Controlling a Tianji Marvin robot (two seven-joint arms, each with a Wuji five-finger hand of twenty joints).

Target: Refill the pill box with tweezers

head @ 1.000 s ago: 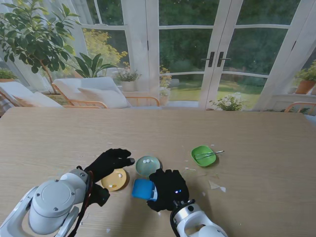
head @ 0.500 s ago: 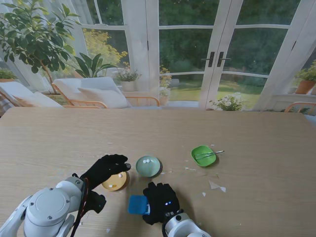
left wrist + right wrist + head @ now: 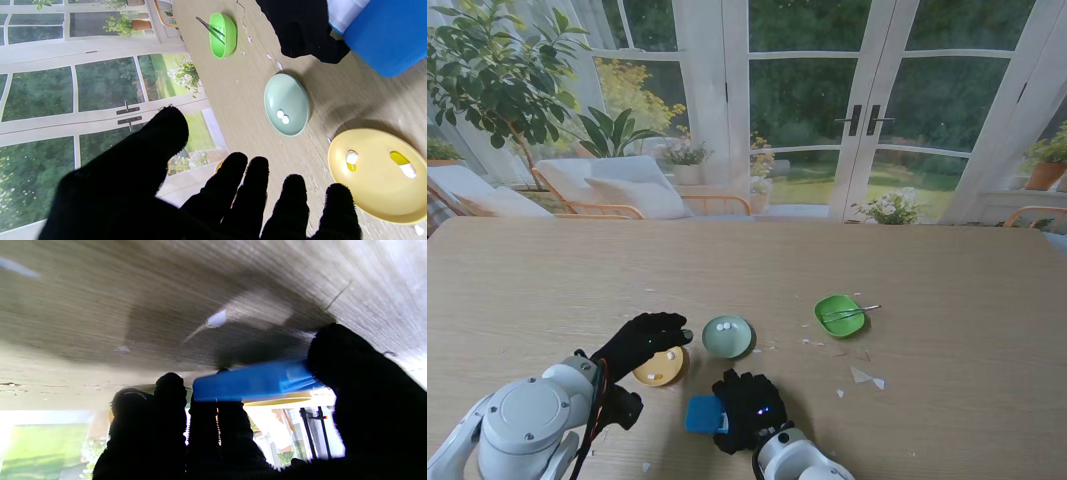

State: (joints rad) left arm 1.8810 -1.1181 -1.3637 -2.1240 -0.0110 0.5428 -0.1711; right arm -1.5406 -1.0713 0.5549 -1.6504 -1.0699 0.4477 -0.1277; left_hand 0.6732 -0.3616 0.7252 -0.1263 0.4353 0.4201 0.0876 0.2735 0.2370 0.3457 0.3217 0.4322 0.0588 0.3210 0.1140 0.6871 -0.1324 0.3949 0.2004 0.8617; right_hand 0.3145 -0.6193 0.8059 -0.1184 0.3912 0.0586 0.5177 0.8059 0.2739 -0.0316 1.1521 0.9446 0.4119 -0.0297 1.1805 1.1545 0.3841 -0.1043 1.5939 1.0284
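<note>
Two black-gloved hands work at the near edge of the wooden table (image 3: 947, 300). My right hand (image 3: 749, 408) is closed on the blue pill box (image 3: 704, 414), thumb on one side and fingers on the other, as the right wrist view shows; the box juts out to the left of the glove. It is a flat, rectangular case of plain bright blue with rounded corners, and a white part shows against it in the left wrist view (image 3: 383, 33). Whether its lid is up I cannot tell. It looks to be resting on the table, with its shadow on the wood.

My left hand (image 3: 642, 340) holds nothing, its fingers (image 3: 248, 186) spread apart over the far-left edge of a yellow dish (image 3: 659, 368). That dish carries two yellow-and-white capsules (image 3: 402, 163). Just beside it to the right and farther from me sits a pale green dish (image 3: 727, 337) with two small white tablets (image 3: 721, 325) lying side by side.

Well apart to the right, a bright green dish (image 3: 840, 315) holds the metal tweezers (image 3: 852, 312), their joined end sticking out past its right rim. White scraps (image 3: 865, 377) lie scattered on the wood between that dish and my right hand.
</note>
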